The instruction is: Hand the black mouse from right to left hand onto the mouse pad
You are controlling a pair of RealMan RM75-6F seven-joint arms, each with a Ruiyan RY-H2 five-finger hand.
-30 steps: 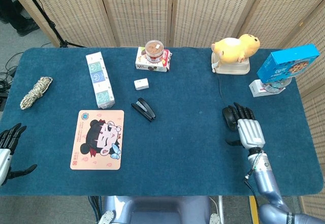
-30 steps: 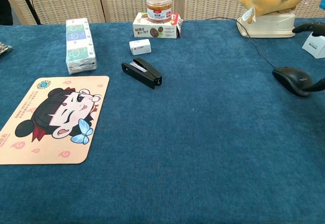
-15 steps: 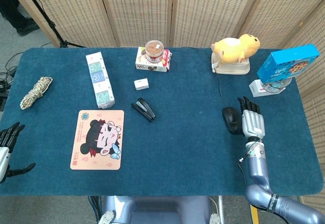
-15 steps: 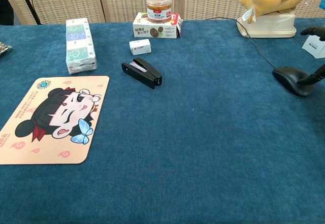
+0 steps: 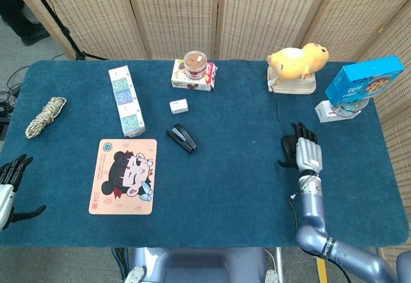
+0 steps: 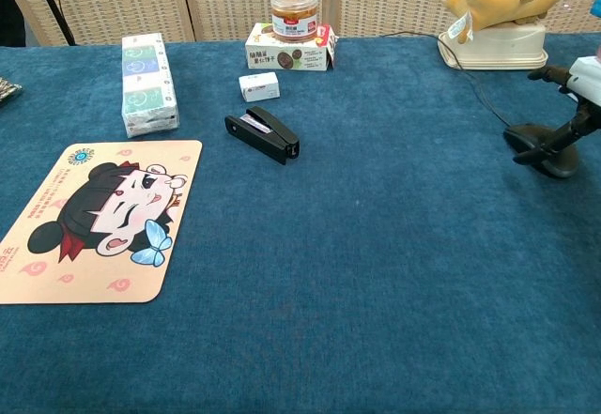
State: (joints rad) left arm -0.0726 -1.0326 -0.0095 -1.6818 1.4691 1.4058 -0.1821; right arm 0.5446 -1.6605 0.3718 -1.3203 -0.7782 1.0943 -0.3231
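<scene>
The black mouse (image 5: pixel 286 146) (image 6: pixel 528 134) lies on the blue cloth at the right, its cable running toward the back. My right hand (image 5: pixel 302 148) (image 6: pixel 571 104) lies over the mouse's right part with fingers stretched and apart; the thumb reaches round its near left side. The mouse stays flat on the table. The cartoon mouse pad (image 5: pixel 123 176) (image 6: pixel 89 222) lies at the front left with nothing on it. My left hand (image 5: pixel 9 190) hovers over the table's front left part, fingers spread, holding nothing. The chest view does not show it.
A black stapler (image 5: pixel 182 138) (image 6: pixel 263 133) and a small white box (image 5: pixel 179 106) lie mid-table. A long tissue box (image 5: pixel 126 100), a snack box with a jar (image 5: pixel 194 74), a yellow plush (image 5: pixel 297 61), a blue box (image 5: pixel 363 81) and a rope coil (image 5: pixel 45 117) ring the back and sides.
My right hand has shifted left from beside the mouse to over it, its thumb now at the mouse's left side. The mouse and my left hand have stayed put.
</scene>
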